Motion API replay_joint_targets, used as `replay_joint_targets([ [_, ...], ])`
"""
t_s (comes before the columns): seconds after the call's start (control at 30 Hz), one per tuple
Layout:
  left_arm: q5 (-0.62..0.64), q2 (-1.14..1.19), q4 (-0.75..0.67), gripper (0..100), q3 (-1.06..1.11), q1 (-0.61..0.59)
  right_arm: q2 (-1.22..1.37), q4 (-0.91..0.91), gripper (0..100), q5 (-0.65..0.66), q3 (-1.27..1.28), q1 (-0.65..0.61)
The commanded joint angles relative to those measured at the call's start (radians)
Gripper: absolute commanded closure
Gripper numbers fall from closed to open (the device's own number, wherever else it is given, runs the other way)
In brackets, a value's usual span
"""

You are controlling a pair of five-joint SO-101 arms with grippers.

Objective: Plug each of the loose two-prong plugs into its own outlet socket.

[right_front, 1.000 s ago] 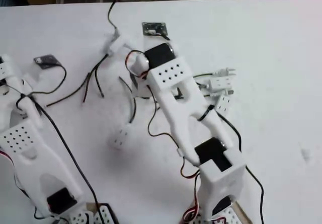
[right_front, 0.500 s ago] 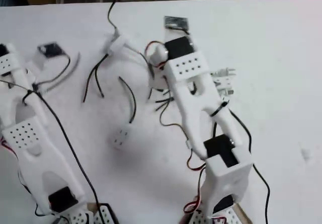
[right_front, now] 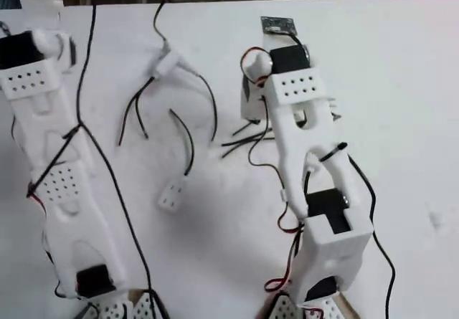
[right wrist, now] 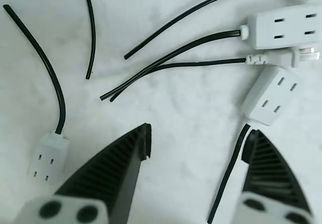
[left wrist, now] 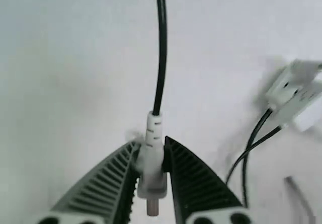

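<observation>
Left gripper (left wrist: 151, 143): closed hard on a white two-prong plug (left wrist: 150, 176), both jaws clamping the plug's body; it was held off the table (left wrist: 65, 58).
Held plug: its black cord (left wrist: 160, 48) ran straight away from the jaws, and a stub showed on the wrist side. I judged the prongs to face back into the gripper, though I could not be sure.
Nearest socket: a white socket block (left wrist: 297, 88) lay on its side well apart from the plug, with two black leads.
Right gripper (right wrist: 199, 132): wide open, holding nothing, above the cords.
Beneath it: a white socket (right wrist: 269, 95) just beside one finger; a loose plug (right wrist: 297, 55) with bare prongs between that socket and a twin socket (right wrist: 282, 27); a small socket (right wrist: 49, 156) towards the other finger.
Risk, left: with the prongs turned inward, pushing would likely meet the socket cord-end first.
Risk, socket: nothing held it down, so it would probably skid when pushed.
Risk, right: closing here might trap a cord instead of the plug.
Risk, cords: crossed leads might drag neighbouring sockets.
</observation>
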Motion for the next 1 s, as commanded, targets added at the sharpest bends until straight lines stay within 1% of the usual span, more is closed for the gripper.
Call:
replay_joint_targets([
  [0.0,0.482,-0.170,0.003,98,-0.061,0.051,-0.062,0.004,70.8,0.009,0.014,0.027],
  [0.07,0.603,-0.216,0.003,98,-0.058,0.076,-0.062,0.004,70.8,0.009,0.035,0.038],
  [0.1,0.629,-0.240,0.002,98,-0.060,0.093,-0.062,0.004,70.8,0.009,0.043,0.045],
  [0.17,0.631,-0.283,0.002,98,-0.060,0.151,-0.064,0.004,70.8,0.009,0.054,0.065],
  [0.3,0.578,-0.341,0.003,98,-0.055,0.263,-0.064,0.004,70.8,0.009,0.058,0.117],
  [0.37,0.601,-0.369,0.003,98,-0.058,0.315,-0.064,0.004,70.8,0.009,0.058,0.134],
  [0.4,0.634,-0.383,0.003,98,-0.058,0.335,-0.064,0.004,70.8,0.009,0.057,0.139],
  [0.43,0.683,-0.400,0.003,98,-0.058,0.355,-0.065,0.004,70.8,0.009,0.055,0.142],
  [0.5,0.827,-0.432,0.003,98,-0.057,0.377,-0.081,0.004,70.8,0.009,0.058,0.142],
  [0.67,1.324,-0.492,0.002,98,-0.057,0.472,-0.189,0.004,70.8,0.009,0.058,0.142],
  [0.73,1.481,-0.493,0.002,98,-0.057,0.499,-0.248,0.004,70.8,0.009,0.058,0.142],
  [0.8,1.571,-0.493,0.002,98,-0.055,0.515,-0.309,0.004,70.8,0.014,0.058,0.142],
  [0.83,1.610,-0.493,0.002,98,-0.055,0.516,-0.343,0.004,70.8,0.038,0.058,0.142],
  [0.9,1.674,-0.493,0.003,98,-0.055,0.516,-0.410,0.004,70.8,0.137,0.058,0.134],
  [0.97,1.705,-0.495,0.005,98,-0.055,0.519,-0.481,0.004,70.9,0.224,0.051,0.117],
])
